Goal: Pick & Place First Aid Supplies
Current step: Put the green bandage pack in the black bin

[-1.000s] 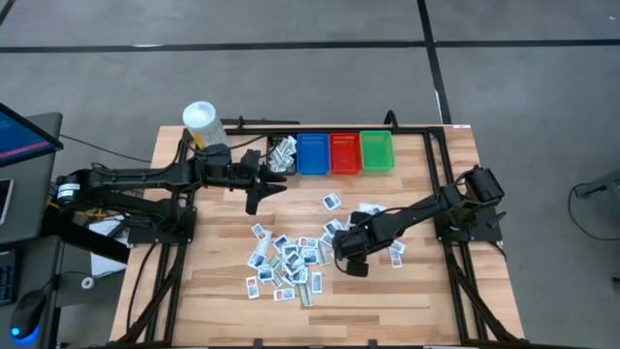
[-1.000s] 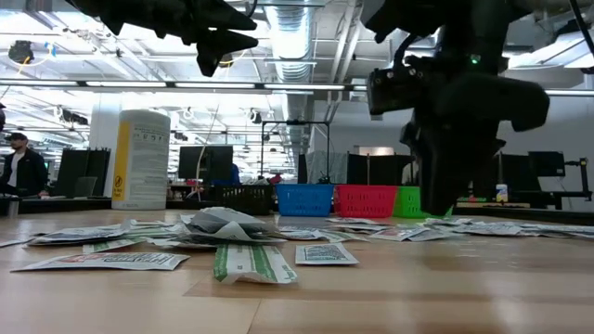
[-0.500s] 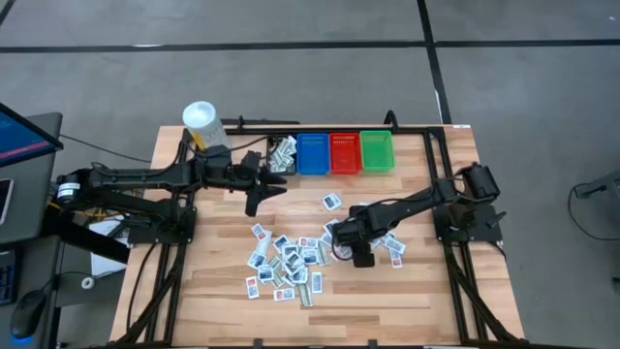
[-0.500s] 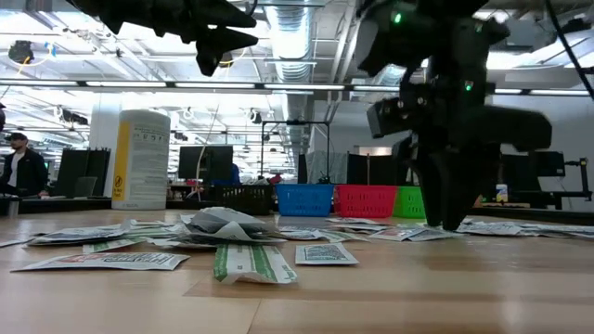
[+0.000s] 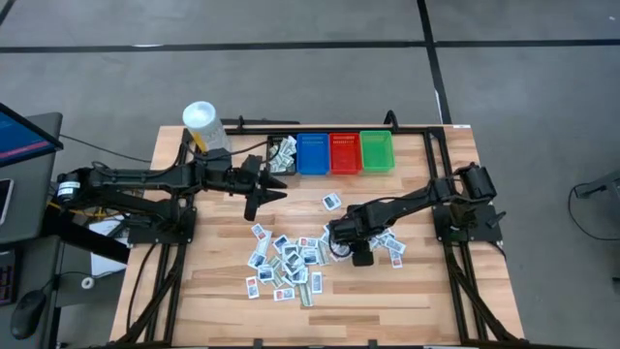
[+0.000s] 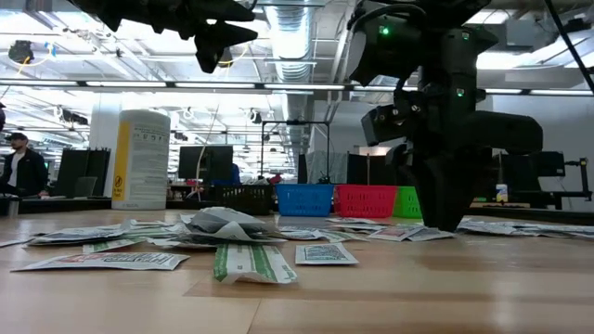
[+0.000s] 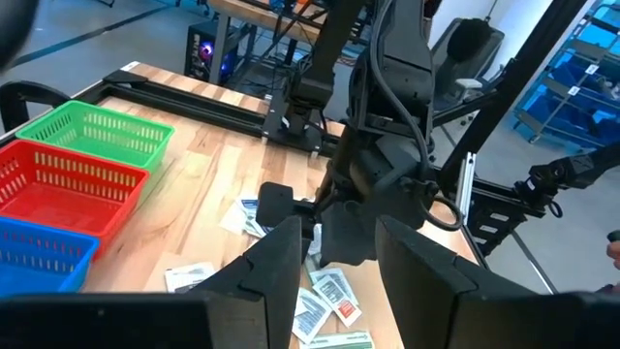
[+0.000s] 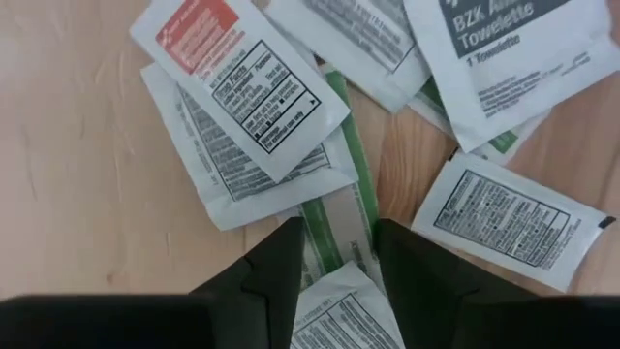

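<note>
Right jaws [image 8: 334, 254] parted narrowly, empty, poised low over the packet heap on the bench [image 5: 407, 291]. Directly between the tips: a green-striped packet [image 8: 341, 208], half buried under a white packet with a red corner [image 8: 237, 82]; a black-print packet [image 8: 509, 221] just beside one tip. Probably feather-light, thin, limp foil-paper, slick against wood and against each other; likely to slide or lift in pairs. Best pinched across a free short edge, not flat on the face. Left jaws [image 7: 334, 267] part open, empty, held high, well apart from the heap, near the black bin [image 5: 281, 153].
</note>
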